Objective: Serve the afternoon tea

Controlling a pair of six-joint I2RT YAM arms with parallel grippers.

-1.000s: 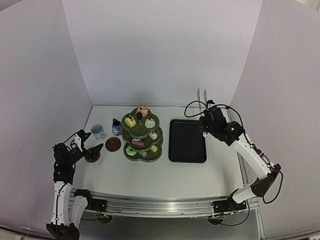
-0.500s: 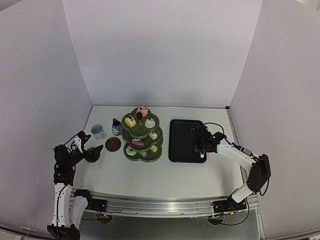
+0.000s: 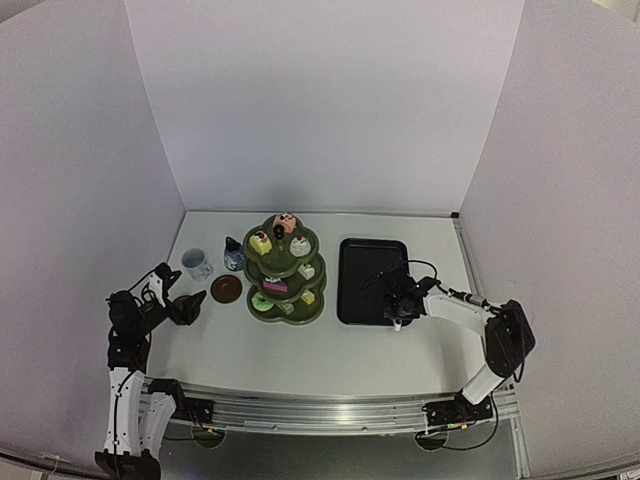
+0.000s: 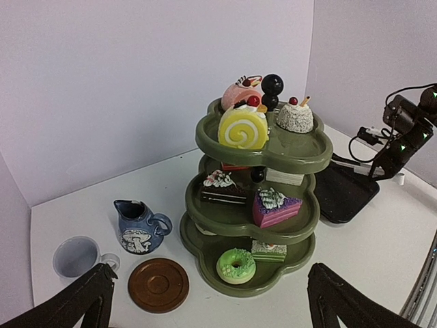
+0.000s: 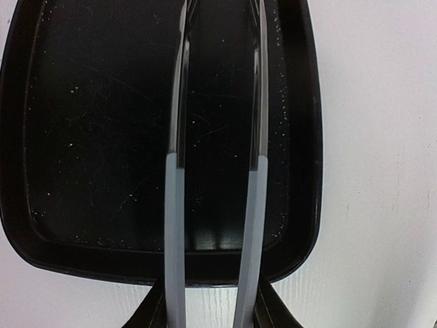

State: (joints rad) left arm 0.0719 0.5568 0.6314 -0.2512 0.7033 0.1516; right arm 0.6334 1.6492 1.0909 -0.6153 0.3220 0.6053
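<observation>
Afternoon tea: cakes (image 4: 242, 130) loaded on the dark green scalloped three-tier stand (image 4: 307, 149), mid-table. Nearest, left gripper (image 3: 185, 306) wide apart, idle; right gripper (image 3: 400, 303) clamped on metal tongs (image 5: 176, 205) over the glossy black tray (image 3: 360, 262) at the stand's 3 o'clock, probably to set them down. Toward 9 o'clock: round brown coaster (image 3: 226, 289), glazed pot (image 3: 234, 256), white mug (image 3: 196, 263).

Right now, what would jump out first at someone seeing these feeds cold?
The dark green three-tier stand, loaded with tiny colourful cakes, towers near the table's middle. To its right lies a black tray, over which the right arm's jaws hold metal tongs. A white mug, blue pot and brown coaster sit to the stand's left.
</observation>
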